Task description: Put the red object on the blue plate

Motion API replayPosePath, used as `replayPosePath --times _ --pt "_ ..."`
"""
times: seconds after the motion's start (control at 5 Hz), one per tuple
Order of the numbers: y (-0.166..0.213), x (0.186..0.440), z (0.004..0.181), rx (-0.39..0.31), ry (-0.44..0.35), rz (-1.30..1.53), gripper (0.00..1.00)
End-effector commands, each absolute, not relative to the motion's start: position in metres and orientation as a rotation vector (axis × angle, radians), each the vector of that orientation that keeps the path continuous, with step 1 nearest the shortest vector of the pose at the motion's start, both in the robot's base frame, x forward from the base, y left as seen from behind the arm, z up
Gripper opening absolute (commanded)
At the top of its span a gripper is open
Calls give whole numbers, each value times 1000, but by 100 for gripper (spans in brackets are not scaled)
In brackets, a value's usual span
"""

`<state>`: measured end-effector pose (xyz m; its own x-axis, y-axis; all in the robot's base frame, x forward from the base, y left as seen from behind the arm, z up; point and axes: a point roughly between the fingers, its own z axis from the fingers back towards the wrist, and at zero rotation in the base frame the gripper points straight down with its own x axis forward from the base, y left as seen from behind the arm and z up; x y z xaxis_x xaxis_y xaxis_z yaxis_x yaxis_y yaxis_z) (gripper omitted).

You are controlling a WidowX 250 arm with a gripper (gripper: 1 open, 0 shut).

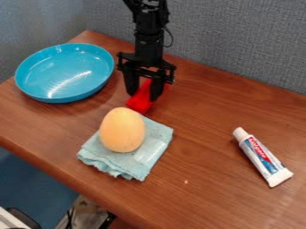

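Gripper points straight down, fingers straddling the red object.

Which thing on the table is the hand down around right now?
The red object, between the hand's open fingers. The orange egg-shaped object on the cloth, toothpaste tube and blue plate sit apart.

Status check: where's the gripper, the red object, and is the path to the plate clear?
Gripper down, fingers open astride red object. Red object on table, not lifted. Blue plate left, empty; nothing between.
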<state>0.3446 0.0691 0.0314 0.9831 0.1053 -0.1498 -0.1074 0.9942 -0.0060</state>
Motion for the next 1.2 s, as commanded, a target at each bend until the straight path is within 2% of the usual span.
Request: replayPosePath --times 0.0,0.4,1.0 --pt "77 348 61 -14 69 125 0" --pt "79 346 67 -28 60 133 0" --pt "86 343 88 -59 30 154 0"
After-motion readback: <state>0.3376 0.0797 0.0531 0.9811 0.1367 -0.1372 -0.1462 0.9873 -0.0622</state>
